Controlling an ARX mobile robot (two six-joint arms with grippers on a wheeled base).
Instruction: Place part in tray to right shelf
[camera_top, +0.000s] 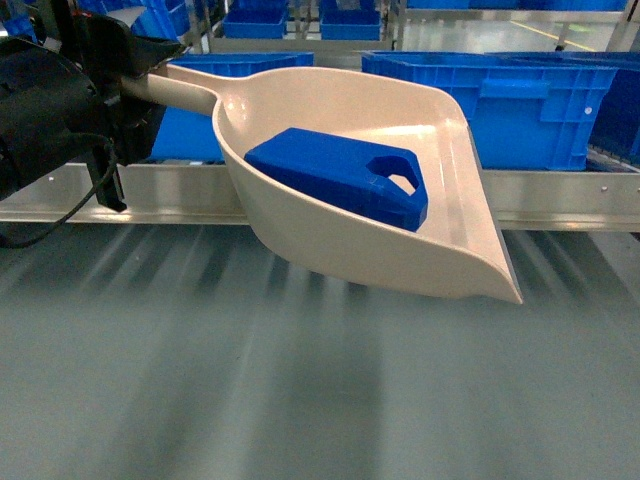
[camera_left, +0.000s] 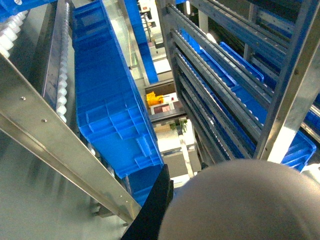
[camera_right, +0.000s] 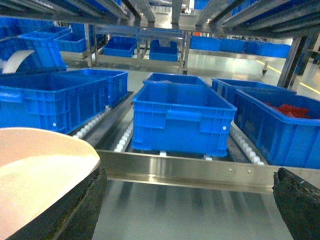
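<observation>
My left gripper's hold is hidden; its scoop (camera_top: 400, 200) carries the part (camera_top: 340, 175) still well short of the shelf rail (camera_top: 560, 195). My right fingers (camera_right: 295, 210) are spread, holding nothing.

Part (camera_top: 335, 172): solid blue plastic, matt with a faint sheen on the upper face, smooth, edges crisp around the cut-out.

Tray (camera_top: 440, 250), centre of the head view: cream plastic scoop, smooth, semi-gloss; soft highlights along the inner wall and rim.

Right shelf (camera_right: 190, 170): brushed stainless steel front rail across the lower middle, shiny, streaked reflections, small rivet heads. White plastic rollers (camera_right: 90, 127) behind it, smooth.

Crates (camera_right: 180, 120): blue moulded plastic, ribbed walls, low sheen.

Floor (camera_top: 250, 390), lower head view: grey, smooth, dull gloss with blurred pale reflections.

Right fingers (camera_right: 295, 205), lower corners of the right wrist view: black, rough, grainy padding, matt.
</observation>
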